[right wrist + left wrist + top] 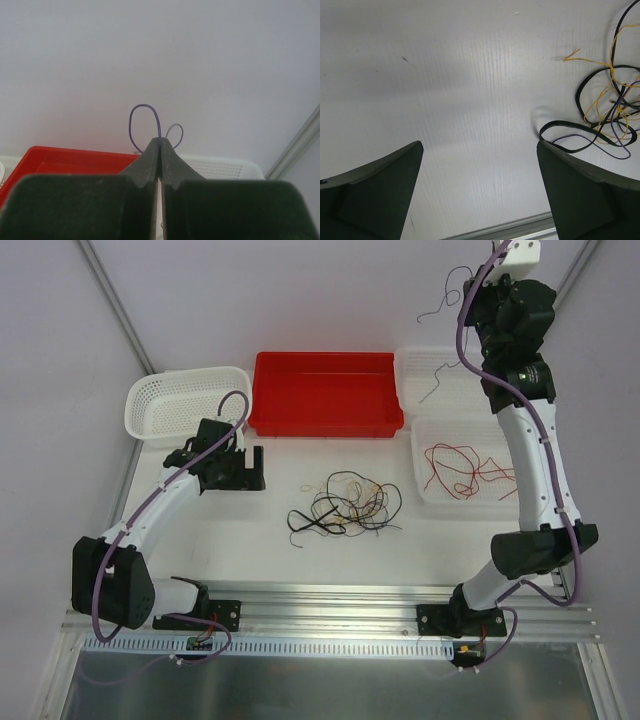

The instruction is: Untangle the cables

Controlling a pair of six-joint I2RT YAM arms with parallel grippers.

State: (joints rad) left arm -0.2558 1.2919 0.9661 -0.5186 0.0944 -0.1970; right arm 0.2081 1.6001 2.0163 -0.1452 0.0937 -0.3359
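The right gripper [160, 142] stands high above the far right corner of the table [470, 90]. Its jaws are pressed together on a thin purple cable [145, 106]. A small loop rises beyond the tips, but where the rest of it hangs is hard to follow. The left gripper [480, 150] hovers low, jaws wide apart, holding nothing. The tangle of cables [345, 508], black, yellow and purple, lies mid-table near it and is partly cut off in the left wrist view. Some red cables [462, 468] lie in a white tray [420, 440].

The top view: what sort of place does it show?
Probably a robot lab workbench: left arm and right arm bolted to a metal rail, a white table enclosed by plain panels, a red tray and a basket near tangled cables.
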